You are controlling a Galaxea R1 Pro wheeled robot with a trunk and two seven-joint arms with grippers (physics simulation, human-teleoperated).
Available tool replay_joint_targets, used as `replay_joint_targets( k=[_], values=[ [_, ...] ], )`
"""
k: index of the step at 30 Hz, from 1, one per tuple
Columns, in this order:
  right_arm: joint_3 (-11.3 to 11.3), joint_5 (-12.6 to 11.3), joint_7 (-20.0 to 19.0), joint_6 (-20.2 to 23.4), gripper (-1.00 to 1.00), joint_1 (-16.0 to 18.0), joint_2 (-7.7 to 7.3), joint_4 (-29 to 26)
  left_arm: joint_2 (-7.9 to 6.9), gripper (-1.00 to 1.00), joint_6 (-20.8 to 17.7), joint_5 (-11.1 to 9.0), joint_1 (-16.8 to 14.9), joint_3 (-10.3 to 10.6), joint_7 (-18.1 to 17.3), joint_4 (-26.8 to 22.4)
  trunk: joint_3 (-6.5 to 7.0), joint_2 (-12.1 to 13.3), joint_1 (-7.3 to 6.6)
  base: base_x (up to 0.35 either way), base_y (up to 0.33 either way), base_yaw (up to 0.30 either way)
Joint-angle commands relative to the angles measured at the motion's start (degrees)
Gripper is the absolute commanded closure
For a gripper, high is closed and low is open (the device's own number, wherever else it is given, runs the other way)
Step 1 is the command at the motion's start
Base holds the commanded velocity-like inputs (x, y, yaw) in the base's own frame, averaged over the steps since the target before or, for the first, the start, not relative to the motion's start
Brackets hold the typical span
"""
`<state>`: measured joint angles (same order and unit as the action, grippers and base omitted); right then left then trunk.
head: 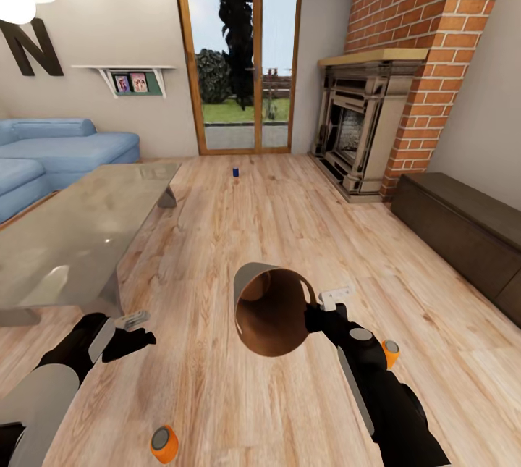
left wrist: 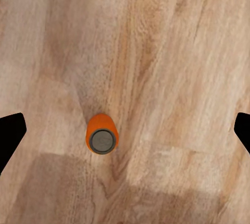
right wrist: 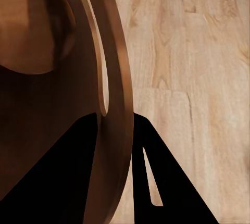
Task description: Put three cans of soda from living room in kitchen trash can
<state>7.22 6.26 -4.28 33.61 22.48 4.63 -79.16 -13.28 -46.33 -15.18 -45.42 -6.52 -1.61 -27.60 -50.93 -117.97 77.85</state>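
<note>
Three cans showing: two orange, one dark blue, all on the wooden floor [head: 289,221] of the living room.
Sofa [head: 43,156]: light blue, sitting at the far left against the wall.
Coffee table [head: 72,235]: glass-topped, standing just ahead of the left arm.
Left gripper [head: 134,333]: hanging over bare floor beside the table's near corner; its wrist view is looking straight down, with both fingers [left wrist: 10,133] sitting at opposite edges, so the pincer is standing wide and carrying nothing.
Near orange can [head: 164,444]: standing upright on the floor close to the robot, below and slightly right of the left gripper; in the left wrist view [left wrist: 102,134] it is lying between the spread fingers, well below them.
Blue can [head: 236,171]: standing far off, in front of the glass doors [head: 242,61].
Trash can [head: 271,308]: being carried tilted off the floor, its coppery mouth facing the camera.
Right gripper [head: 316,315]: pinching the trash can's rim, one finger inside the wall and one outside in the right wrist view [right wrist: 117,130].
Second orange can [head: 391,352]: partly hidden behind the right forearm.
Fireplace [head: 362,127]: red brick, at the right.
Step in hand: probably collecting the first can.
Next move: calling for the left gripper descending squarely over the near orange can before closing.
</note>
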Motion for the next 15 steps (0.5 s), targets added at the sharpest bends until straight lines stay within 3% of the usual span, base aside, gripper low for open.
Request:
replay_joint_targets(
  k=[1,15],
  values=[
    [0.02,-0.52,-0.30,0.07,1.00,0.03,0.02,-0.12,0.00,-1.00,0.35,0.03,0.01,0.00,0.00,0.06,-0.17,-0.42,0.22,0.000,0.000,0.000],
    [0.10,-0.63,-0.29,0.31,1.00,0.03,0.03,-0.27,-0.19,-1.00,7.21,0.06,0.07,-0.05,0.03,0.17,-2.69,-6.04,3.30,0.000,0.000,0.000]
  ],
)
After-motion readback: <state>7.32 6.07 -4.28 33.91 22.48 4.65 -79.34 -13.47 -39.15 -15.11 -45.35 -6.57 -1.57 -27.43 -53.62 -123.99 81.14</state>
